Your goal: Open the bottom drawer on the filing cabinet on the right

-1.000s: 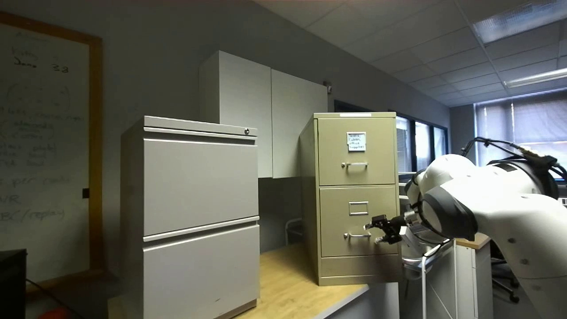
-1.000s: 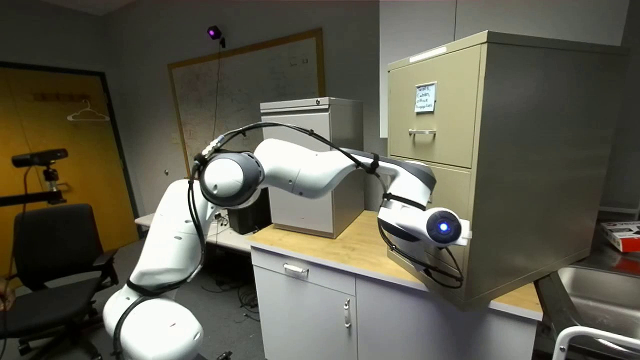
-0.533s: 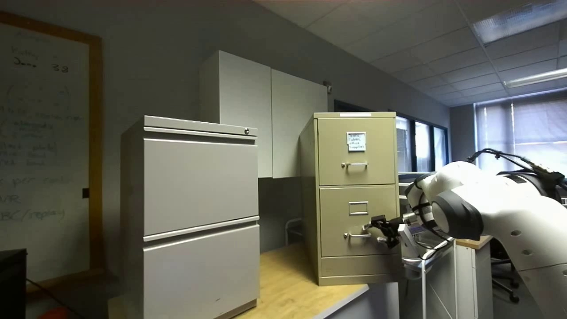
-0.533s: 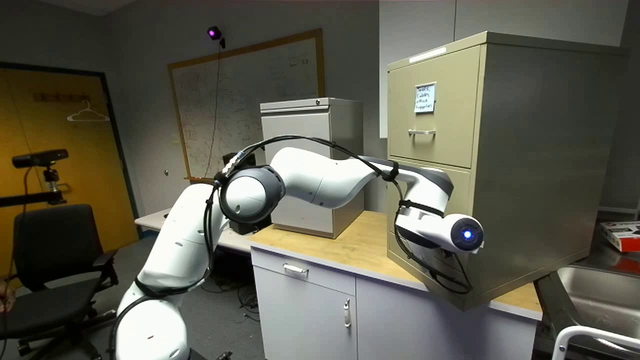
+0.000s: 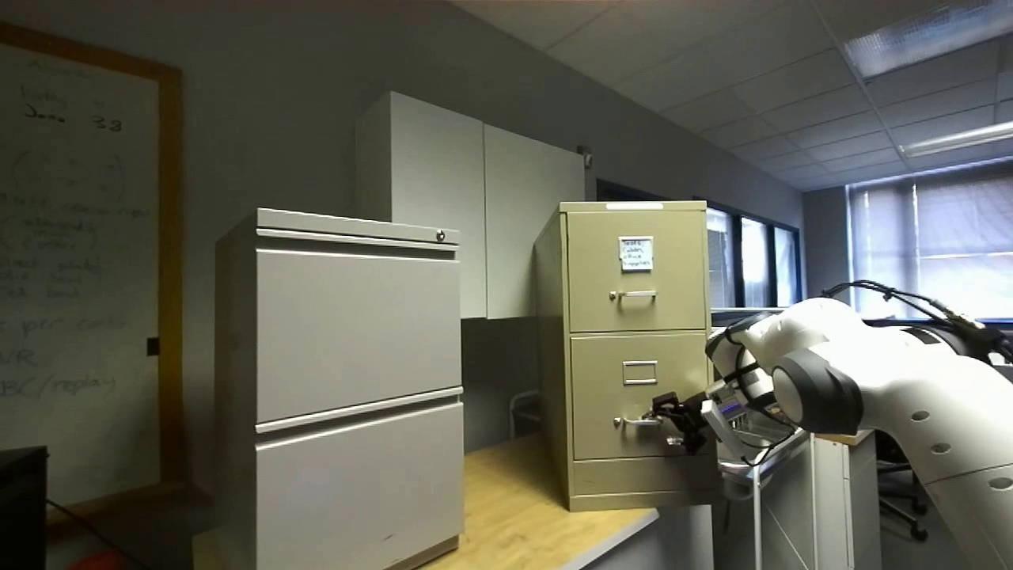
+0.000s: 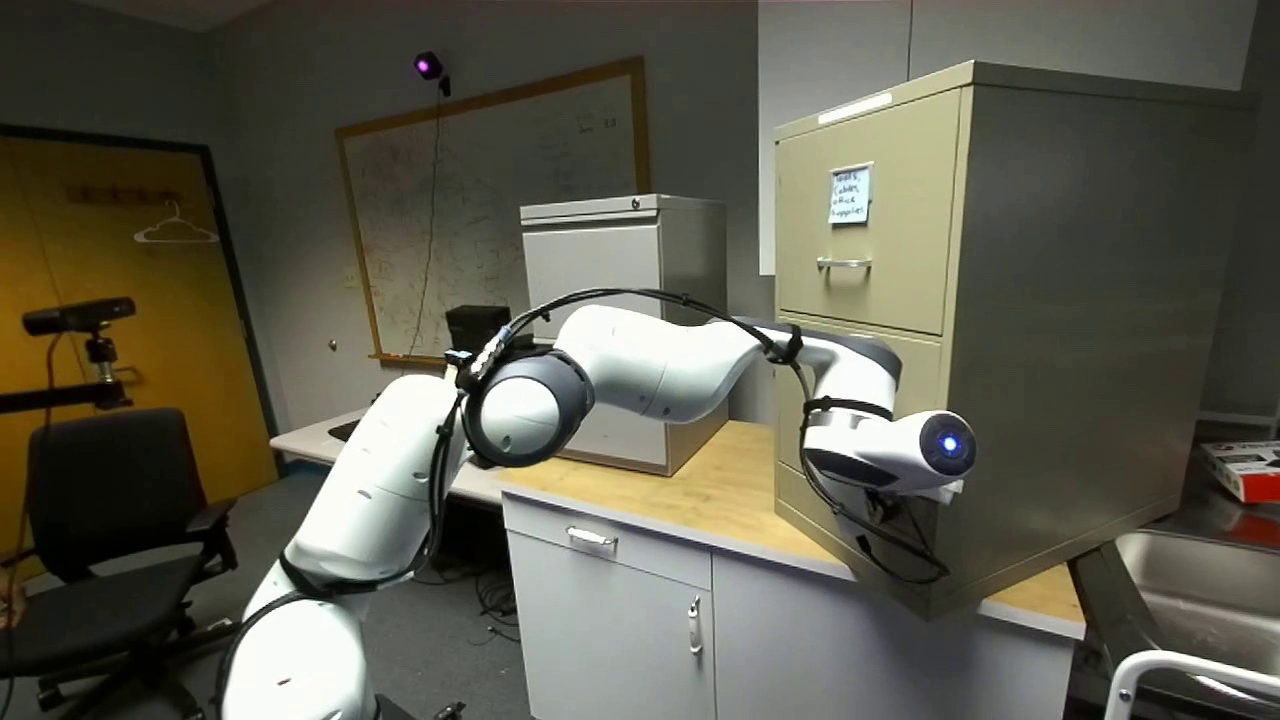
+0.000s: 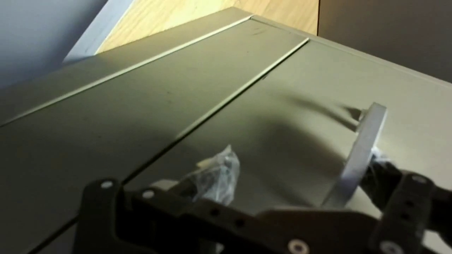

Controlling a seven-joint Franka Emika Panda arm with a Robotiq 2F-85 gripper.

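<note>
The beige filing cabinet (image 5: 552, 340) stands at the right on the counter; it also shows in an exterior view (image 6: 1080, 330). Its bottom drawer (image 5: 593, 388) is shut, flush with the front. The arm partly covers that drawer (image 6: 905, 380) in an exterior view. The drawer's silvery bar handle (image 5: 637, 421) is near my gripper (image 5: 663, 427). In the wrist view my gripper (image 7: 300, 165) is open, with tape-wrapped fingertips spread wide. The handle (image 7: 360, 151) lies between the fingers, close to the right finger, which its bar partly hides. The left finger is well apart from it.
A light grey two-drawer cabinet (image 5: 360, 340) stands left of the filing cabinet on the wooden counter (image 5: 514, 507). An upper beige drawer (image 5: 593, 269) bears a white paper sheet. A metal sink (image 6: 1200, 590) and a white rail (image 6: 1190, 668) are beside the filing cabinet.
The arm's elbow has come down and forward toward the cabinet. My gripper has tilted and lowered slightly, bringing its upper finger to the handle's end. The drawer has not moved.
</note>
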